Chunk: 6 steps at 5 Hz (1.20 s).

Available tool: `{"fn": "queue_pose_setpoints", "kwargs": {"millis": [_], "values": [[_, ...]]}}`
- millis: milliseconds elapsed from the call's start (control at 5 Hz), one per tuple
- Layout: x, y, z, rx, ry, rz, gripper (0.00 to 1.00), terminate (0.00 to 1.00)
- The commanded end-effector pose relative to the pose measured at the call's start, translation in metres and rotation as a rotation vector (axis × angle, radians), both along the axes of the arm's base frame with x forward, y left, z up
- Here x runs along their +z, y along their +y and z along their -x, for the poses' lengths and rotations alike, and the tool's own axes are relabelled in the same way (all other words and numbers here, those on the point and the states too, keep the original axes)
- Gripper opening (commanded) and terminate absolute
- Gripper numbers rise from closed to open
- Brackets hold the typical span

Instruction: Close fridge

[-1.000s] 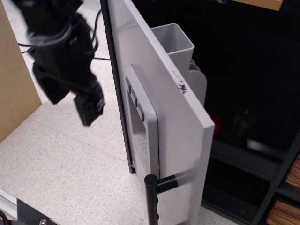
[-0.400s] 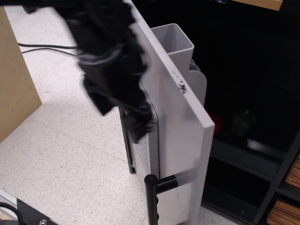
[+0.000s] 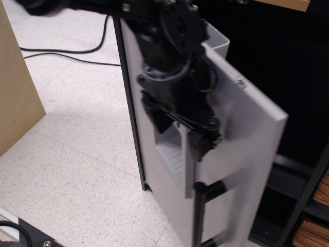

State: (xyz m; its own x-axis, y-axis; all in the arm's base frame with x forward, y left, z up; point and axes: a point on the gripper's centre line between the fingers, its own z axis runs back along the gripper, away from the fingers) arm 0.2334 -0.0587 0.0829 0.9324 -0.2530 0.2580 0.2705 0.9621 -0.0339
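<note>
My arm comes in from the upper left, black and bundled with cables, reaching down and to the right. My gripper (image 3: 203, 144) points downward at its end; blur keeps me from telling how my fingers stand.

1. Robot arm (image 3: 169, 67): black throughout, built of blocky, angular housings.
2. Black cable loops across its middle section.
3. Gripper (image 3: 203, 141): black, blurred; finger detail not discernible.
</note>
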Motion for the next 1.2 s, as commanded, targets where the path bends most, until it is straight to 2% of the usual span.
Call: {"fn": "queue_pose_setpoints", "kwargs": {"millis": [0, 200, 600, 1000], "values": [[0.000, -0.029, -0.053, 0.106, -0.142, 0.030, 1.00, 0.00], [-0.005, -0.037, -0.072, 0.142, -0.227, 0.029, 1.00, 0.00], [-0.010, -0.044, -0.103, 0.190, -0.309, 0.043, 1.00, 0.00], [-0.012, -0.044, -0.122, 0.214, -0.352, 0.032, 1.00, 0.00]]}}
